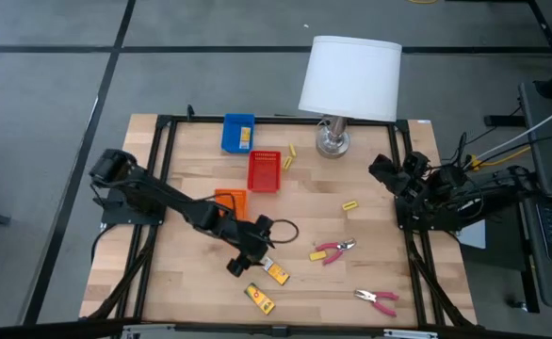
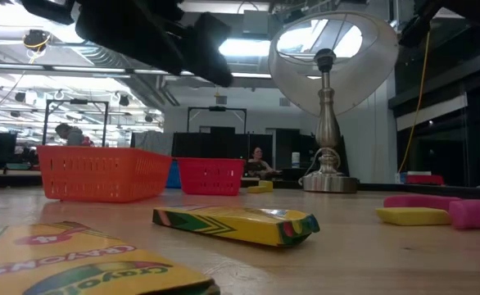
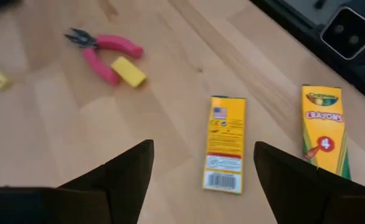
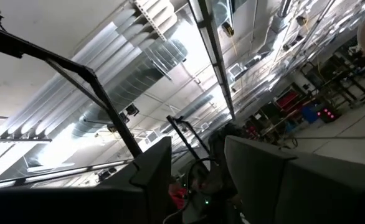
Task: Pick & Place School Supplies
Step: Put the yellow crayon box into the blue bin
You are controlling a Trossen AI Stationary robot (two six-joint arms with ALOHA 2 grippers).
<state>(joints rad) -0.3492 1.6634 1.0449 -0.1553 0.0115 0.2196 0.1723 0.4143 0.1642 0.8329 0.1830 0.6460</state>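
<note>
Left gripper jaws apart and empty above a crayon box, second crayon box beside it, right gripper jaws apart, parked away from it

left tool: spread wide, low | right tool: seemingly parted, raised at edge

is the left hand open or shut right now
Open. In the left wrist view, the left hand has its two dark fingers spread wide, empty, with a crayon box lying flat on the table between them.
</note>
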